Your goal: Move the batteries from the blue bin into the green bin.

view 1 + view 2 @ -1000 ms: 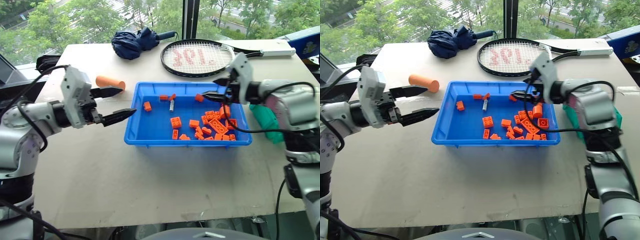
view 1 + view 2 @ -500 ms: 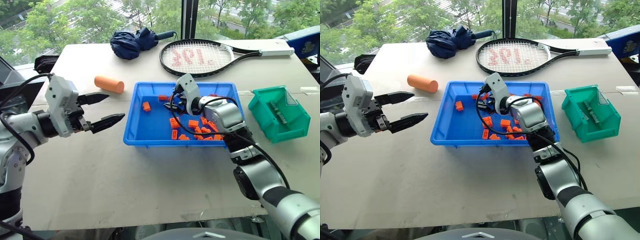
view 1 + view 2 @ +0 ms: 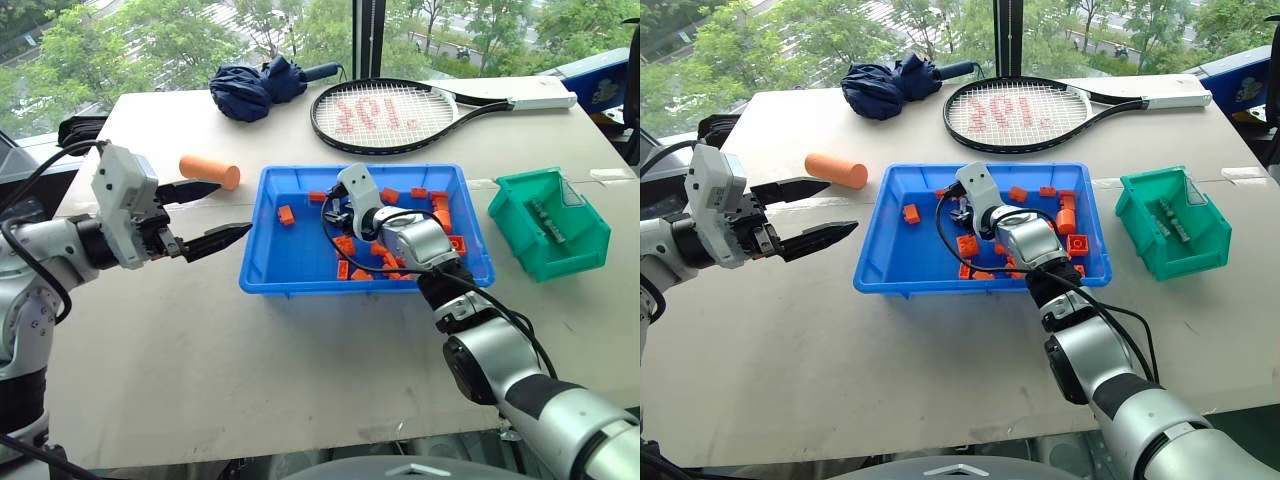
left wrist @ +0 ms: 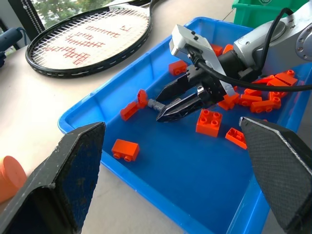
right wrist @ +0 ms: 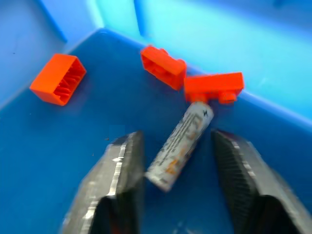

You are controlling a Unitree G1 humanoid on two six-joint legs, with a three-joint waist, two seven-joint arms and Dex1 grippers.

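Note:
A slim silver-grey battery (image 5: 180,146) lies flat on the floor of the blue bin (image 3: 350,288), next to two orange bricks. My right gripper (image 5: 174,134) is low inside the bin with one finger on each side of that battery. One finger touches it and the other stands a little clear, so the jaws are open and not clamped. The left wrist view shows the same gripper (image 4: 163,109) at the battery's end. My left gripper (image 3: 235,207) hovers open and empty left of the bin. The green bin (image 3: 590,240) at the right holds some grey batteries.
Several orange bricks (image 3: 440,215) are scattered through the blue bin, mostly on its right side. A thick orange cylinder (image 3: 210,171) lies behind my left gripper. A tennis racket (image 3: 390,115) and a folded navy umbrella (image 3: 250,88) lie at the back.
My right gripper has swung left and down from the bin's right side to the battery, and its fingers have narrowed around it. The left arm has drawn back a little to the left.

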